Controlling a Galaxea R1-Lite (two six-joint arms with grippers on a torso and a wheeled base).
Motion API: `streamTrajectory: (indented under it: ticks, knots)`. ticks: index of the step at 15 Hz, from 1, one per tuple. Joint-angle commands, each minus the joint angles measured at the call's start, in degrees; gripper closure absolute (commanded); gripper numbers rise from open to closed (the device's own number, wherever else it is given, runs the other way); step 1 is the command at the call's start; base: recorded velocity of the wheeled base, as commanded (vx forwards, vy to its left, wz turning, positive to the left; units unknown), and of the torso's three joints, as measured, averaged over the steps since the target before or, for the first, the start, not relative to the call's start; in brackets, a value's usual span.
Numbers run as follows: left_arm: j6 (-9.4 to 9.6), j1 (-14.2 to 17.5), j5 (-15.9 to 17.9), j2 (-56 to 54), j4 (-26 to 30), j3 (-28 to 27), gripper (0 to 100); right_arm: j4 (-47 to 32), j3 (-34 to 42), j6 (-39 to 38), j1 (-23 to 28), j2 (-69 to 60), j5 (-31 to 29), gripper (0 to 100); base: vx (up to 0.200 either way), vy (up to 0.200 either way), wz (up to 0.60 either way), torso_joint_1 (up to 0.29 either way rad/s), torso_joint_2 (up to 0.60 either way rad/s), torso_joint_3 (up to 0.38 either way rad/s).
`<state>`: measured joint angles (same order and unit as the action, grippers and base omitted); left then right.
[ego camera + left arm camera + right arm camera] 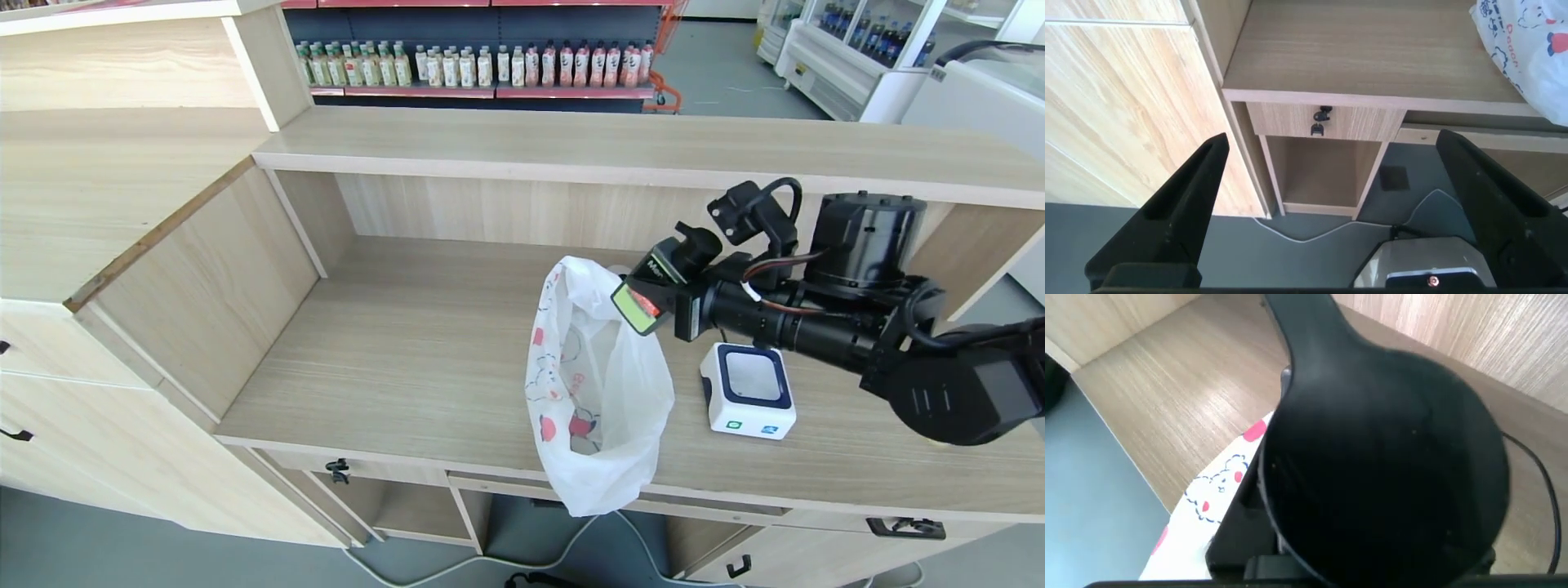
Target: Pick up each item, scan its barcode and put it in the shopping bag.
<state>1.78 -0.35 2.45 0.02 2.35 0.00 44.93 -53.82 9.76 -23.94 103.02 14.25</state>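
A white shopping bag (596,384) with red cartoon prints stands open on the wooden counter (408,359), its lower part hanging over the front edge. My right gripper (653,298) hovers just above the bag's mouth, shut on a small green and red item (639,308). A white barcode scanner (747,390) with a dark window sits on the counter to the right of the bag, under the right arm. In the right wrist view a dark round shape hides the fingers, with the bag (1221,490) beside it. My left gripper (1333,143) hangs open above counter height, facing the cabinet front.
A raised ledge (620,147) runs along the back of the counter and a wooden side wall (212,286) closes its left end. Under the counter are a keyed drawer (1323,121), an open cubby (1323,175) and cables on the floor (457,563).
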Motion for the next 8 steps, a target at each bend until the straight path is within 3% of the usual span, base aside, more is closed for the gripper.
streamTrajectory:
  ticks: [1, 4, 8]
  knots:
    - [-0.02, -0.09, 0.01, -0.02, 0.02, 0.00, 0, 2.53, 3.11, 1.22, 0.12, 3.32, 0.08, 100, 0.000, 0.000, 0.00, 0.000, 0.00, 0.000]
    - [-0.02, -0.09, 0.01, -0.02, 0.02, 0.00, 0, 5.43, 4.16, 1.57, -0.49, 5.52, 0.25, 100, 0.000, 0.000, 0.00, 0.000, 0.00, 0.000]
    - [-0.02, -0.09, 0.01, -0.02, 0.02, 0.00, 0, 17.82, 9.17, 2.89, -0.49, 11.67, 2.89, 100, 0.000, 0.000, 0.00, 0.000, 0.00, 0.000]
